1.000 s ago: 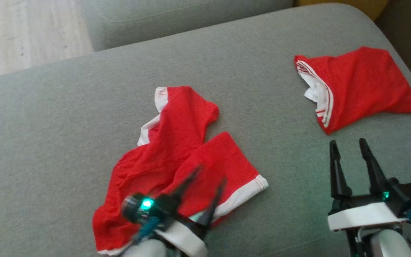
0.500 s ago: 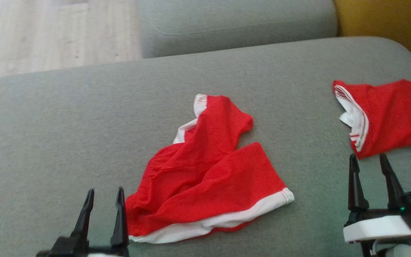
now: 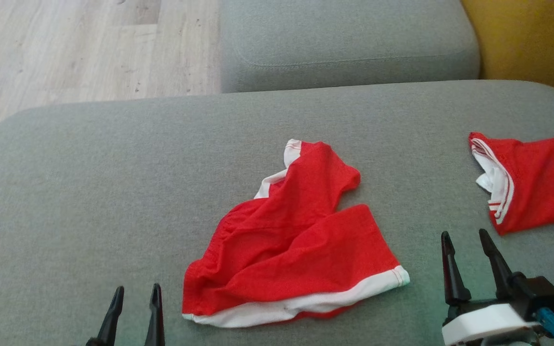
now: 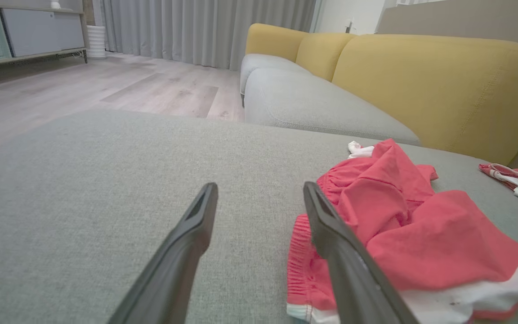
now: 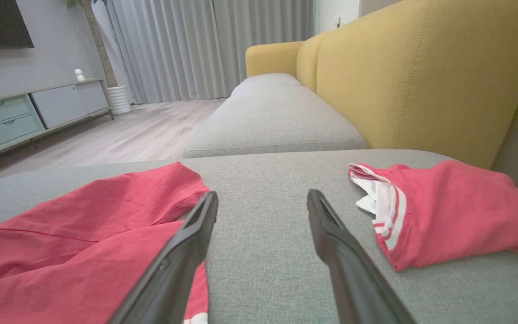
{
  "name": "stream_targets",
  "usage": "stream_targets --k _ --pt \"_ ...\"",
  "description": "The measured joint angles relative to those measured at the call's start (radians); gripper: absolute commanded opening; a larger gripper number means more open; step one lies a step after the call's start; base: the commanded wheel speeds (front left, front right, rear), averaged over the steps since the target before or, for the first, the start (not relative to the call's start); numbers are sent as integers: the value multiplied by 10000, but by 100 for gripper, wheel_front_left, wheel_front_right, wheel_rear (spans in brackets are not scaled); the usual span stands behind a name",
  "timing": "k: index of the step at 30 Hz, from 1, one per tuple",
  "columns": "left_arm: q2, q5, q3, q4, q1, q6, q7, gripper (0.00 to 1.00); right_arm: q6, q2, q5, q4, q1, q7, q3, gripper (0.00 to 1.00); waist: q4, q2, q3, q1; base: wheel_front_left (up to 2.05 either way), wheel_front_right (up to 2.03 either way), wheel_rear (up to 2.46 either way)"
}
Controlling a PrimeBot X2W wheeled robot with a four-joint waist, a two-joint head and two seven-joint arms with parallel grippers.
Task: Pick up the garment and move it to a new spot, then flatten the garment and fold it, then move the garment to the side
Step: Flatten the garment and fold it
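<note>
The red garment [image 3: 291, 250] lies crumpled near the middle of the grey sofa seat [image 3: 113, 192], a little toward its near edge. One leg is folded over the other and the white hem band faces the near edge. A second red garment [image 3: 541, 185] rests apart from it, at the right edge of the seat.

The left pincer [image 3: 137, 287] stands open and empty just beside the garment's near-left corner. The right pincer [image 3: 464, 234] is also open and empty, between the two garments and touching neither.

The cloth looks thin, light and fully soft, so it would probably hang limp and slide on itself when lifted. A grip in the middle would likely bunch several layers together. Better places seem to be the gathered elastic waist on the left side and the white hem corner on the right, where the fabric is thicker. One pincer on each would let the garment open by its own weight.
</note>
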Motion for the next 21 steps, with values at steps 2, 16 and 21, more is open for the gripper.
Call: stream_targets --k 2,16,21 --pt "-188 119 284 161 88 -242 0 100 0 0 2 0 17 0 19 100 -87 0 -31 0 0 0 0" --pt "-842 1049 1281 717 176 -1141 0 100 0 0 174 -127 224 0 -10 100 -219 0 -26 1 0 0 0" --pt "-917 1218 1271 1016 178 -1191 0 100 0 0 174 -136 223 0 0 100 -235 0 -38 1 0 0 0"
